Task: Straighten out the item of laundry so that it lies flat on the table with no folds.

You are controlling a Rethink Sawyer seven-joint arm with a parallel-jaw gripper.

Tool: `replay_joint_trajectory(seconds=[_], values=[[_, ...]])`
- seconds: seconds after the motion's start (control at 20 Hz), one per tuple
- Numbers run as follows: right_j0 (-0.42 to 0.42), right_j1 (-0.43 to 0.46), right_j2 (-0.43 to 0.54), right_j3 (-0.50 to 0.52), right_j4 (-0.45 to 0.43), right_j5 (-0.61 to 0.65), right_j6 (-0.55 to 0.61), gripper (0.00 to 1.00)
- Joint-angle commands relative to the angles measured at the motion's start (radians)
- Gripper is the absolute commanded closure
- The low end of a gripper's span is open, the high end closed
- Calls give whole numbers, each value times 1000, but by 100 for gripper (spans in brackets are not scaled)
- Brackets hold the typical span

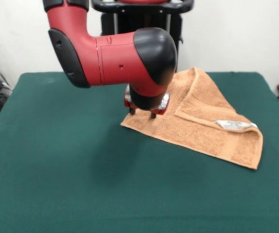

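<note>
The small square orange-tan terry towel (198,121) is not yet flat: a triangular flap is folded over its upper part, with one crease running from the peak at about 12 o'clock down toward the white tag (234,125) at about 3 o'clock, and a second edge dropping from the peak to roughly the towel's middle. The step in hand looks like taking hold of cloth so that this flap can be opened.

To do it well, the grip should close on the top layer only, at the flap's free corner or edge. Pinching both layers would, I judge, drag the whole towel across the dark green felt-covered desk (57,170) instead of unfolding it. Once held, the flap should be lifted low and carried away from its crease, then laid down before letting go, so no new wrinkle forms.

The red and black arm's pincer (143,113) hangs at the towel's 9 o'clock corner, its two dark tips showing just above or at the cloth; contact cannot be confirmed. The tips stand apart with nothing between them, so it reads as released. The flap lies toward 2 o'clock from the pincer, and the rest of the towel spreads toward 3 and 4 o'clock, right of the desk's centre.
</note>
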Motion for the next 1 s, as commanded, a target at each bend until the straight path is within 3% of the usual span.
replay_joint_trajectory(seconds=[0.05,0.7,1.0], values=[[-47,114,120,-364,-255,-560,-223,0],[-69,141,222,-468,-339,-422,-218,0],[-64,90,233,-454,-326,-281,-213,0]])
